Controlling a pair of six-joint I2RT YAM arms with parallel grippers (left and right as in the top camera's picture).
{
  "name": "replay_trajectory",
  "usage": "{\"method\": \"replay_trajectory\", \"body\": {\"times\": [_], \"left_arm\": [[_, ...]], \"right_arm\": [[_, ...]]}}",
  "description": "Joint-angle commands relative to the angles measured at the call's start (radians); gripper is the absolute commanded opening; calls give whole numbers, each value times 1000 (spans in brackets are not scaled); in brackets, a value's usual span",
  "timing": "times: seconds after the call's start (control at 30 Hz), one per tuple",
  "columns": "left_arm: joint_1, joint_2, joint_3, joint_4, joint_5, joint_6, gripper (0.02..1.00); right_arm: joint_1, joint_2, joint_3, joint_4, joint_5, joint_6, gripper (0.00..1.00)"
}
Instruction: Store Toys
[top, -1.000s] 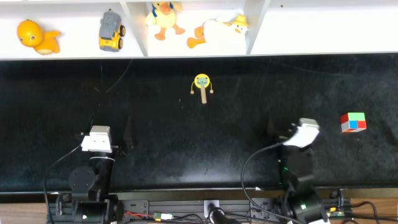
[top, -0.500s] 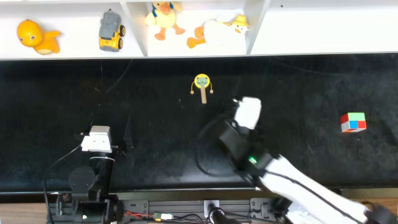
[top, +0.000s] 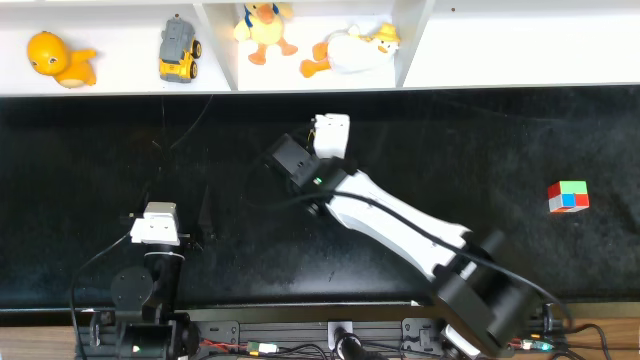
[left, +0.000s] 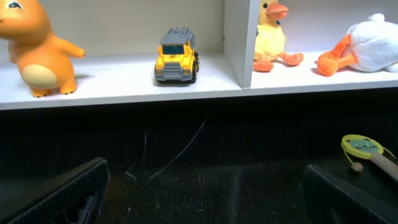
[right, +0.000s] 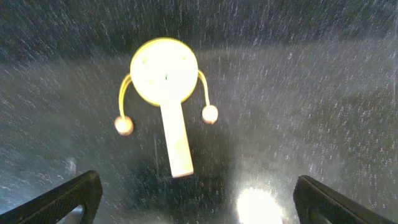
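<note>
Right wrist view: the right gripper (right: 196, 202), fingers spread wide, hangs over the yellow pellet-drum toy with a pale wooden handle (right: 168, 102), lying flat on the black table mat (right: 298, 93) at mid-table near the white shelf (top: 500, 50). A clean pick likely means dropping straight down and closing across the narrow handle, clear of the two beaded wires. Its fingertips are cut off, so height above the mat is hard to judge; the left gripper (left: 205, 196) sits open, near left.
</note>
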Motion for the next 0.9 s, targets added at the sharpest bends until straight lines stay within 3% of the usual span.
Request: {"method": "replay_trajectory", "body": {"times": [0.03,0.2,0.4,0.6,0.9], "left_arm": [[2,-12,-1,-5,-5,18,998],[2,-12,-1,-5,-5,18,998],[2,-12,-1,-5,-5,18,998],[2,-12,-1,-5,-5,18,998],[2,-12,-1,-5,-5,18,996]], "right_arm": [[3,68,86,-68,-68,8,993],[-11,100,97,-98,-119,-37,996],[-50,106,97,-70,-113,-87,996],[-88,135,97,62,-176,-219,996],[-101,196,97,60,-242,-222,996]]}}
